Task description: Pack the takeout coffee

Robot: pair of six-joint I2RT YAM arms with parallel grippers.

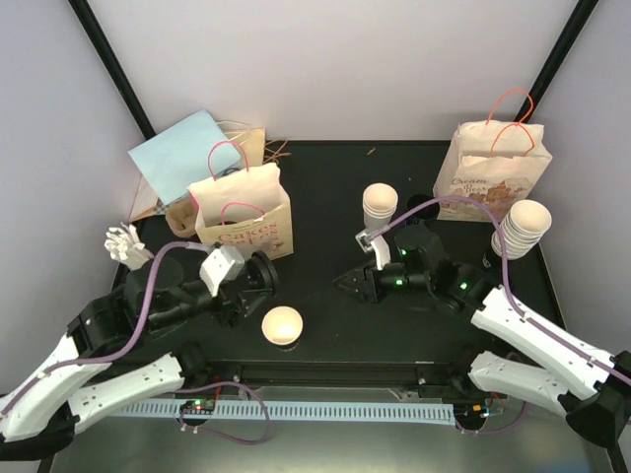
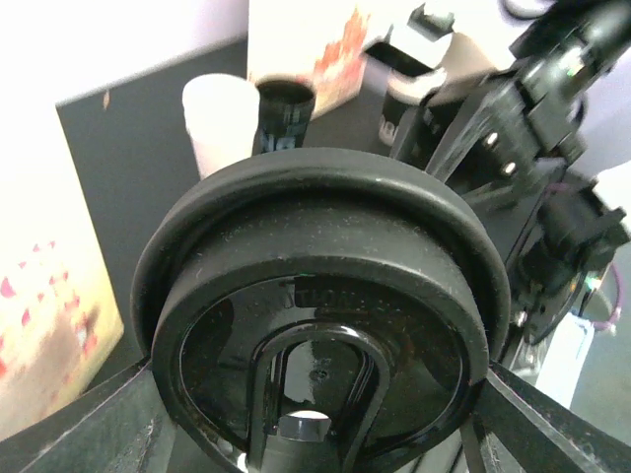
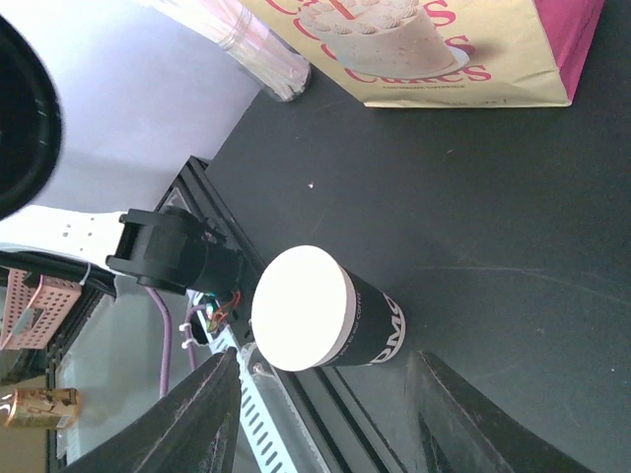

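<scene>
On the near paper bag (image 1: 242, 212), pink "Cakes" lettering, cake drawing

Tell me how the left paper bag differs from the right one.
The left bag has pink handles; the right bag has orange ones. The left bag carries pink lettering, while the right bag's print is brown. The left bag stands a little farther forward than the right bag. Both are tan paper bags standing upright.
</scene>
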